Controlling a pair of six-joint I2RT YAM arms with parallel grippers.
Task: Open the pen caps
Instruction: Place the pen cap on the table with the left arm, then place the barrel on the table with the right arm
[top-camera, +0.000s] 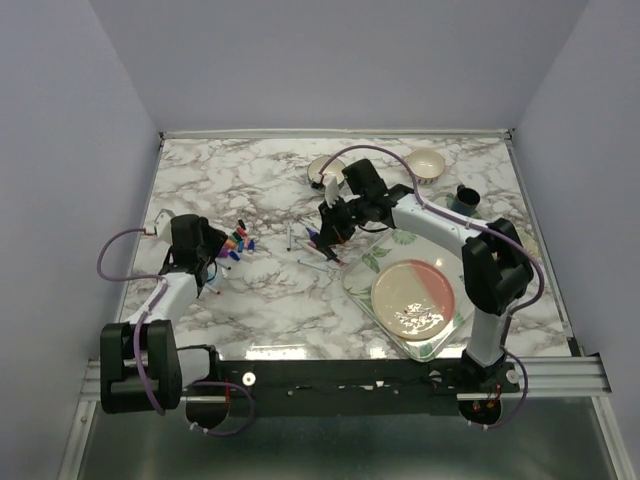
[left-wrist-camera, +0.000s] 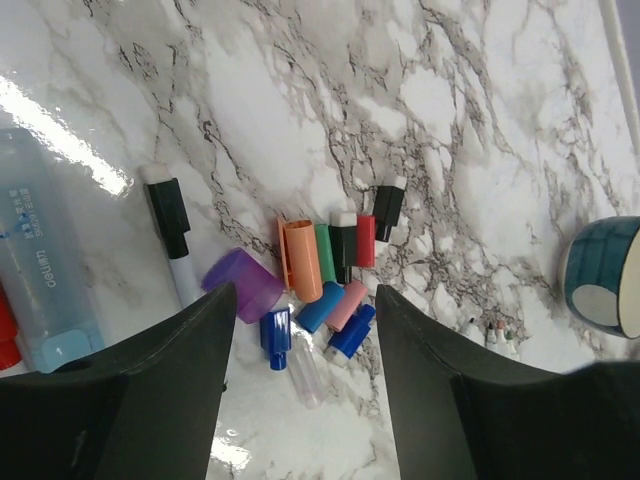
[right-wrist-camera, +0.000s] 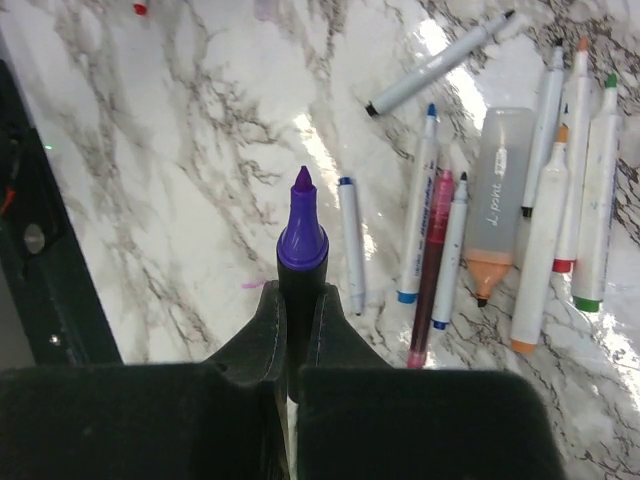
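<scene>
Uncapping of the purple marker looks finished. The left gripper hangs just above the white marble-patterned table at the left of the scene. Its black fingers are spread with nothing between them. Under the gap lies a heap of short plastic pen caps in orange, green, black, red, pink and blue, touching one another. A squat translucent purple cap sits at the heap's left edge, close to the left finger.

The right gripper, over the middle of the table, is clamped on a purple-tipped marker pen, whose bare felt nib points away from the wrist. Beyond it lies a cluster of uncapped white-barrelled pens.

By my judgement, the right arm should next lay the marker among those pens, and then a capped pen must be found. A thin white pen with a black cap, just left of the heap, seems a candidate.
</scene>
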